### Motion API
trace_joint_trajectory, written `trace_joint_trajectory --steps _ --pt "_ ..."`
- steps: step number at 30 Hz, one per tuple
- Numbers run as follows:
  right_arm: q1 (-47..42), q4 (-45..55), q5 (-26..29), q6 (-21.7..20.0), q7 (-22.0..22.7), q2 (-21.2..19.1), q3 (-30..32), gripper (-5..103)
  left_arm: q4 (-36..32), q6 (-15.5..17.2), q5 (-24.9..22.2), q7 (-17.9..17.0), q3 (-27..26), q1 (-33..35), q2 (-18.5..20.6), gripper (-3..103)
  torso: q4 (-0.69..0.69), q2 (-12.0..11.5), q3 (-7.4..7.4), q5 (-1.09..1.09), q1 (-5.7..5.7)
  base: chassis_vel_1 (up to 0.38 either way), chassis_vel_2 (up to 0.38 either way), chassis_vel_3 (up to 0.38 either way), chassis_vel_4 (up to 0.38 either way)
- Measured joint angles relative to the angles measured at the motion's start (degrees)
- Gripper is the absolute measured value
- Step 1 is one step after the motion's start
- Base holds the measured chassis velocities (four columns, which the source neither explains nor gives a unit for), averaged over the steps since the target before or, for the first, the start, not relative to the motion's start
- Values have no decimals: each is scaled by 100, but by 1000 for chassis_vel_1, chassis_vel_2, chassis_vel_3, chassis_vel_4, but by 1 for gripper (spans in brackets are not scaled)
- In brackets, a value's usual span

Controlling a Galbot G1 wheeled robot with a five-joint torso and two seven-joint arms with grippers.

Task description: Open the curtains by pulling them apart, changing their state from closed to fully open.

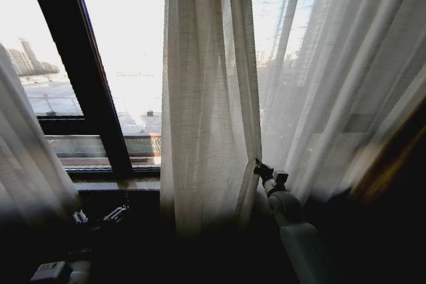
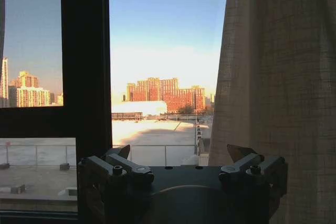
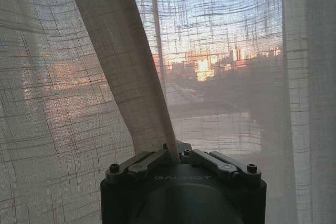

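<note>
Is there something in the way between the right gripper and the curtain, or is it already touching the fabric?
Nothing visible stands between them. The right gripper is shut on a fold of the curtain, with the fabric running straight into its fingertips. The left gripper is open, low by the window frame.

The right gripper [image 1: 259,166] is raised on its pale arm and pinches the edge of the sheer curtains [image 1: 206,98], which hang bunched at centre. A dark window frame [image 1: 80,64] stands uncovered to the left. The left gripper [image 1: 100,216] sits low beneath the sill [image 1: 116,182], fingers apart.
</note>
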Motion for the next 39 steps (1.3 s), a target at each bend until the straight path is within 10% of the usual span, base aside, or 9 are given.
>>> trace_joint_trajectory --steps 39 --pt "-14 39 -85 61 28 -25 20 0 0 1 -16 -2 -1 -20 16 100 0 1 0 -4 -1 -332 -365 331 372"
